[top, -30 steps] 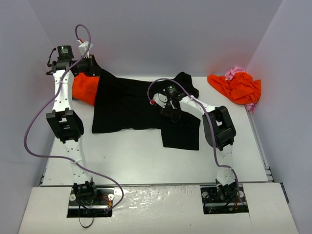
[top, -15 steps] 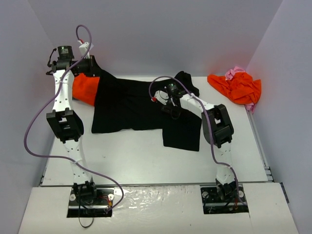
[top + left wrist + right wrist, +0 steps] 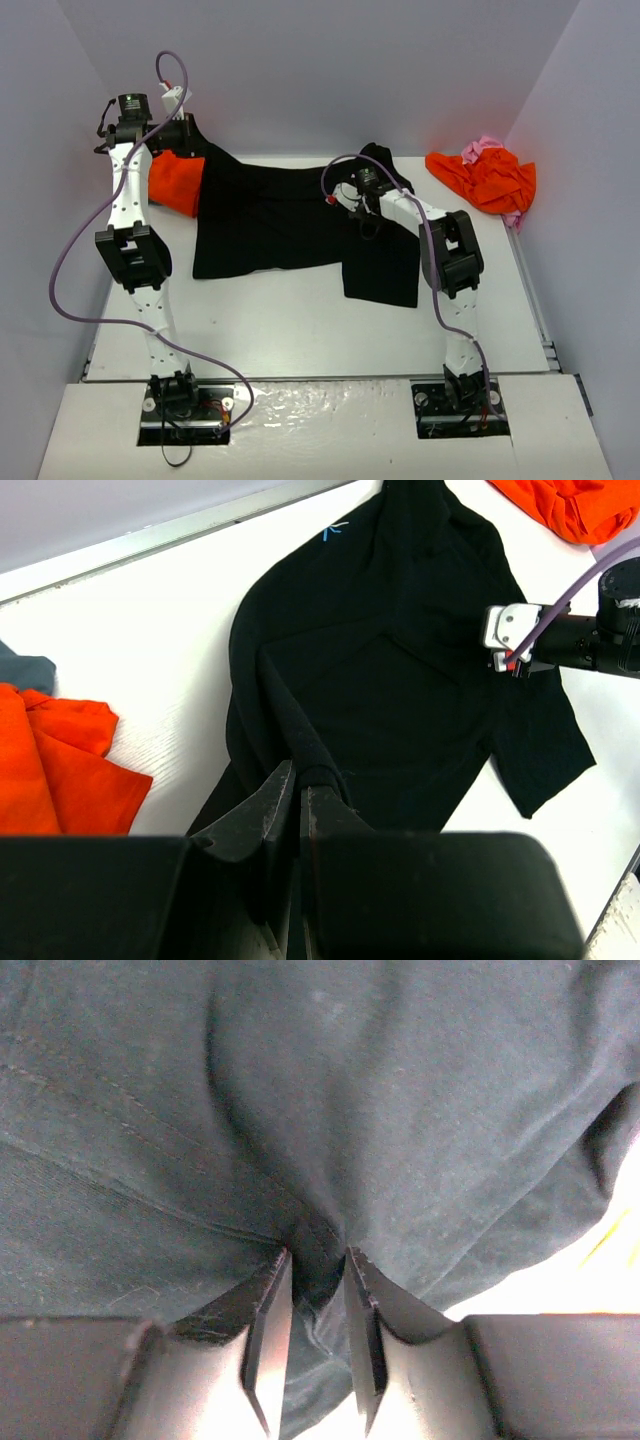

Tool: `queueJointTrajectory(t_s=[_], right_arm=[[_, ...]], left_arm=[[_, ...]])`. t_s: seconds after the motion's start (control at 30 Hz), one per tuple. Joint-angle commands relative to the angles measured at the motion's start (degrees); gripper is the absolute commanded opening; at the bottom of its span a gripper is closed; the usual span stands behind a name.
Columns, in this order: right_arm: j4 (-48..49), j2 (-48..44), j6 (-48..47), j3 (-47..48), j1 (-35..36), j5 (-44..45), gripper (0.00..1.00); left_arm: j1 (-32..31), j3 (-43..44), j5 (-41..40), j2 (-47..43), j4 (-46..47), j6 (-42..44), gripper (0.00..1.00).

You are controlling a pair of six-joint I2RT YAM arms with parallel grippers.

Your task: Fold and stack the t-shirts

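**Two robot arms pinched a black t-shirt (image 3: 280, 215) lying spread across the table (image 3: 300, 320).**

The left gripper (image 3: 298, 780), jaws closed on a ridge of cloth at the shirt's far-left end, and the right gripper (image 3: 315, 1260), jaws narrow around a bunched fold towards its right end, apparently held it ready for folding. An orange t-shirt (image 3: 170, 182) lay just beside it, and an orange and pink heap (image 3: 488, 175) sat far right. How firmly the right jaws bit could not be made out.

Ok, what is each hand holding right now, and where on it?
Both grip the black t-shirt. The left hand pinches a bunched ridge at its far-left edge; the right hand pinches a small fold towards its right end.
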Motion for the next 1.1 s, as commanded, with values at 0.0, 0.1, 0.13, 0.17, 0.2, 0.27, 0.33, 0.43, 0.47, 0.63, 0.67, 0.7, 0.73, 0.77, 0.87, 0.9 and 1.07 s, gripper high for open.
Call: queueJointTrajectory(t_s=[0.0,0.1,0.13,0.17,0.2,0.27,0.33,0.43,0.47,0.63,0.67,0.7,0.73,0.77,0.87,0.9,1.07], right_arm=[[-1.24,-1.03,-0.59,2.15,0.48,0.56,0.08],[-1.23,-0.63,-0.67,3.22,0.41,1.28,0.0],[-1.25,-0.64,-0.71,3.34,0.36,1.4,0.0],[-1.24,-0.76,-0.71,3.42,0.28,1.53,0.0],[-0.98,-1.07,-0.71,3.5,0.2,1.83,0.0],[0.34,-1.56,-0.36,3.87,0.11,2.66,0.0],[6.19,-2.87,1.64,3.84,-0.27,7.83,0.0],[13.16,-4.5,3.85,4.84,-2.02,15.89,0.0],[15.56,-5.23,4.31,6.43,-3.05,18.36,0.0],[20.1,-11.38,7.81,11.77,-7.09,22.83,0.0],[20.3,-14.15,9.08,11.9,-7.99,22.06,0.0],[20.5,-16.92,10.35,12.04,-8.89,21.29,0.0],[20.83,-19.88,11.32,11.65,-9.43,20.53,0.0],[21.35,-22.63,11.88,11.14,-9.68,19.96,0.0],[22.51,-31.87,12.46,8.1,-10.41,17.41,0.0],[22.28,-34.14,13.05,7.25,-10.42,16.56,0.0],[18.63,-43.62,16.02,6.27,-10.6,9.79,0.0]], left_arm=[[-0.05,4.56,1.01,-2.76,1.4,0.76,0.0],[-0.05,4.73,1.07,-2.4,1.21,0.91,0.0],[-0.05,4.7,1.07,-2.36,1.1,1.06,0.0],[-0.05,4.62,1.08,-2.36,0.97,1.19,0.0],[-0.05,4.54,1.12,-2.36,0.88,1.28,0.0],[0.04,4.64,1.17,-2.36,0.92,1.33,0.0],[0.04,4.85,0.34,-2.53,0.95,0.96,0.0],[0.13,4.02,-0.27,-4.27,2.0,-0.06,0.0],[0.13,3.35,-0.66,-5.39,2.23,0.05,0.0],[0.16,-2.6,-4.25,-13.5,3.12,2.72,0.0],[0.33,-5.3,-5.32,-16.77,4.05,3.42,0.0],[0.5,-8.01,-6.39,-20.04,4.99,4.12,0.0],[0.85,-10.95,-7.07,-23.62,6.55,4.17,0.0],[1.28,-13.45,-7.37,-26.81,8.02,3.92,0.0],[2.05,-16.92,-9.79,-36.17,8.8,4.59,0.0],[2.2,-18.12,-9.68,-38.69,9.29,5.07,0.0],[2.47,-20.25,-9.38,-49.67,7.55,5.64,0.0]])
